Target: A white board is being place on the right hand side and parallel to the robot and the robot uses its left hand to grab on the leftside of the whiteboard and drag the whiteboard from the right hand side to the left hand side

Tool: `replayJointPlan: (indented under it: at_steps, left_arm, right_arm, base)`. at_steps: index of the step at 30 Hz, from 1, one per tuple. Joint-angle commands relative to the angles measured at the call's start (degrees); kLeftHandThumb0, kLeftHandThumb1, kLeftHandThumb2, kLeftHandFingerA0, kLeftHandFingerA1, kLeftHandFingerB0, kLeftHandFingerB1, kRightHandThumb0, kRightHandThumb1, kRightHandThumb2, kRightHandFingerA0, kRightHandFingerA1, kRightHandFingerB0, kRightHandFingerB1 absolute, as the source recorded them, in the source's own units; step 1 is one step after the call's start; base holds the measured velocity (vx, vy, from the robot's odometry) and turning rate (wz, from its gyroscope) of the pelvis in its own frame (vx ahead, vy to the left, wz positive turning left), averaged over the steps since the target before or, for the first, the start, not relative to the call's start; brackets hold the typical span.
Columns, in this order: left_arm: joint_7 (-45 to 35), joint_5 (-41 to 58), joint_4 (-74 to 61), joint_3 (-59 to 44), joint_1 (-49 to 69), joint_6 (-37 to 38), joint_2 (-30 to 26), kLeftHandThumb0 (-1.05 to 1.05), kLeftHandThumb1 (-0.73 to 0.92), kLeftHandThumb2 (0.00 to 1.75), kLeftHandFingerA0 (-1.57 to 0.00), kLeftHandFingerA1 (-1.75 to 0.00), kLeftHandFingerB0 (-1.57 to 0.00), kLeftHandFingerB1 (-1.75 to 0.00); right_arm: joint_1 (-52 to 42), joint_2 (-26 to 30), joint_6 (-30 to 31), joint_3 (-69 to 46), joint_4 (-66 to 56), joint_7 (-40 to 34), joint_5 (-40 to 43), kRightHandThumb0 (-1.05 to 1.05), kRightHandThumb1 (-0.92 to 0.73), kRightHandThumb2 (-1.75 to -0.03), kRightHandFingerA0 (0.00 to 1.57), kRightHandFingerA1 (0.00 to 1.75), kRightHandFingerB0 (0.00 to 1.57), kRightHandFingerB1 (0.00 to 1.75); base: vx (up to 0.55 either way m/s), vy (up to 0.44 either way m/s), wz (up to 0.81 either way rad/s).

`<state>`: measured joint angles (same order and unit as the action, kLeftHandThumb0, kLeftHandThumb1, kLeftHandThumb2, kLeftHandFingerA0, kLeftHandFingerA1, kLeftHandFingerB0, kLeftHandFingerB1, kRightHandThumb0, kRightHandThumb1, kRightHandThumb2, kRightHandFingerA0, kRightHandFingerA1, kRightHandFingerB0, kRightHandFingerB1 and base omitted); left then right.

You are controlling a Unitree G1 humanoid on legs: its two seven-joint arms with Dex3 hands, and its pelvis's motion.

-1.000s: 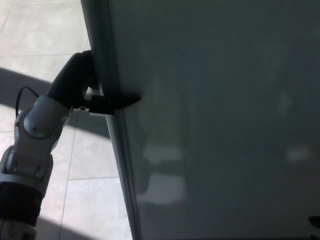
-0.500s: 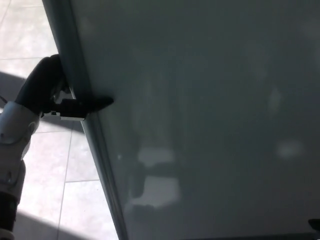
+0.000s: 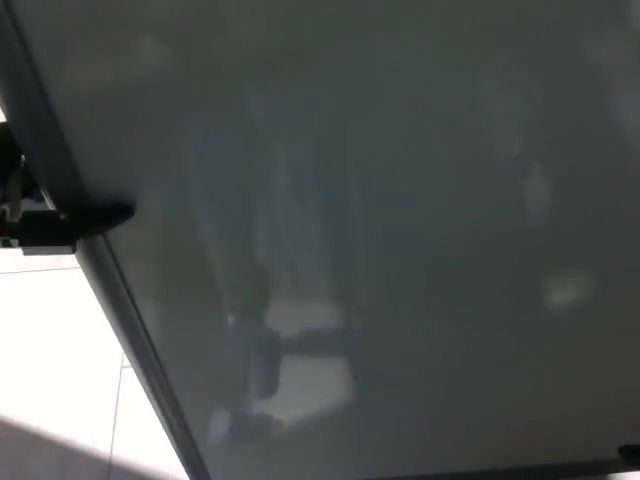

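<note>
— Across nearly the whole head view, what fills the frame?

— The whiteboard (image 3: 380, 220): its grey, glossy face runs from the top edge to the bottom, with faint reflections in the lower middle. Its left frame edge (image 3: 90, 260) slants from the upper left corner down toward the bottom left.

— And the left hand?

— Only a sliver of the left hand (image 3: 45, 218) shows at the far left, at mid-height. One dark finger (image 3: 100, 215) lies flat across the board's face, reaching over the frame edge, so the fingers look clamped on that edge, thumb side hidden behind it. Of the right hand, only a dark fingertip is visible at the lower right edge.

— What lies beyond the board?

— Bright tiled floor (image 3: 70, 370) in the lower left corner.

— How should the drag be done well?

— I judge the pull should run level and along the board's length, toward the left of the picture, at an even pace. The clamp ought to remain firm on the frame, since a tilt or jerk could let the smooth edge slip or rock the board.
</note>
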<state>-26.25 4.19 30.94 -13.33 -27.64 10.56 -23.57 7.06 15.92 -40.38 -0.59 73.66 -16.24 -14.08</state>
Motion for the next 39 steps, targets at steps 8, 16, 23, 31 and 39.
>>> replayJointPlan:
  at_steps: [8,16,23,31,39]
  left_arm:
    - [-2.20,5.39,3.96,-7.72,1.01,-0.73,-7.54,-0.13,0.66,0.55,-0.86,-1.74,-0.68,-1.47]
    - [-7.16,8.13,8.77,-11.13,1.02,0.24,-9.76,-0.09,0.63,0.57,-0.81,-1.75,-0.65,-1.67]
    - [-10.75,8.56,14.12,-12.97,0.75,3.04,-12.87,-0.04,0.66,0.57,-0.80,-1.75,-0.59,-1.72]
    - [-14.48,8.17,23.56,-13.56,-1.64,6.65,-18.52,-0.16,0.62,0.57,-0.81,-1.75,-0.65,-1.66]
    - [-15.73,8.49,28.23,-13.92,-3.55,5.42,-21.44,-0.17,0.59,0.56,-0.78,-1.75,-0.64,-1.65]
  right_arm:
    - [0.68,0.11,0.13,-0.16,-0.06,-0.35,0.34,-0.42,-0.81,-0.63,0.65,0.58,0.52,0.50]
    - [0.79,0.28,0.07,0.51,0.31,-1.23,-0.49,-0.43,-0.81,-0.63,0.65,0.58,0.53,0.50]
    - [0.56,0.00,-0.33,0.36,0.23,-0.75,-0.10,-0.42,-0.80,-0.64,0.64,0.60,0.53,0.51]
    - [0.93,-0.16,0.39,0.52,0.23,-1.05,-0.32,-0.43,-0.80,-0.63,0.64,0.56,0.52,0.49]
    - [1.14,-0.39,0.17,0.98,0.31,-1.76,-0.72,-0.39,-0.79,-0.62,0.66,0.61,0.55,0.52]
  base:
    - [0.00,0.000,0.01]
    - [0.00,0.000,0.00]
    - [0.00,0.000,0.00]
    - [0.00,0.000,0.00]
    - [0.00,0.000,0.00]
